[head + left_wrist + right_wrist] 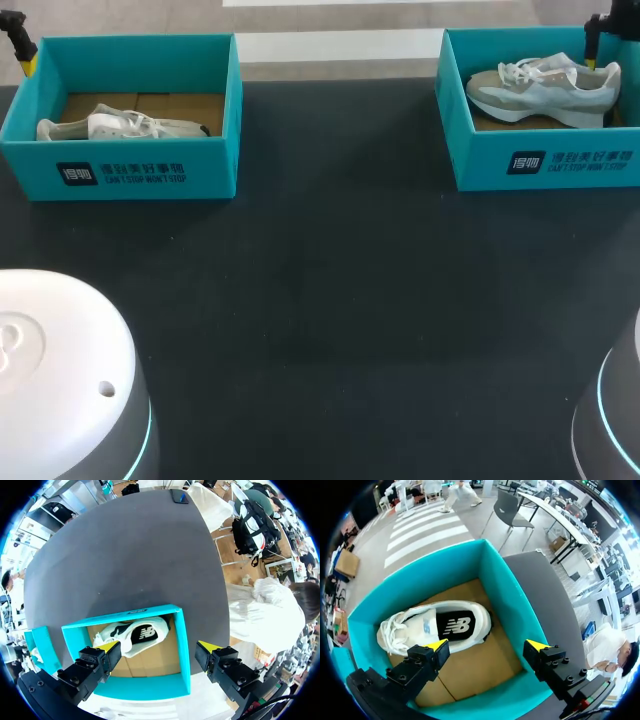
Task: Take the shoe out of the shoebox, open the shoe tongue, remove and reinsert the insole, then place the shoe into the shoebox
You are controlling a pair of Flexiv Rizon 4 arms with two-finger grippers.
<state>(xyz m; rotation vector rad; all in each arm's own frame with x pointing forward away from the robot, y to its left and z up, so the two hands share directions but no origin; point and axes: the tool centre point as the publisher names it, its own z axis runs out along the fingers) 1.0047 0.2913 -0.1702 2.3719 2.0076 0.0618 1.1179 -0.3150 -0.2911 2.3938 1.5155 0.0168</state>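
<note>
Two teal shoeboxes stand at the table's far side. The left shoebox [120, 165] holds a white shoe [120, 125] standing on its sole. The right shoebox [545, 160] holds a grey and white shoe [545, 90]. My left gripper [25, 55] hangs over the left box's far left corner. In the left wrist view it [159, 647] is open above the box [182, 645], with the shoe [132, 637] under it, nearer one finger. My right gripper [600, 58] is over the right box's far right corner. It [487, 645] is open above that shoe [437, 627], touching nothing.
The dark table [330, 300] stretches between and in front of the boxes. My arms' white bases [60, 380] [610, 420] fill the near corners. A dark phone [179, 497] lies at the table's edge, far from the left box.
</note>
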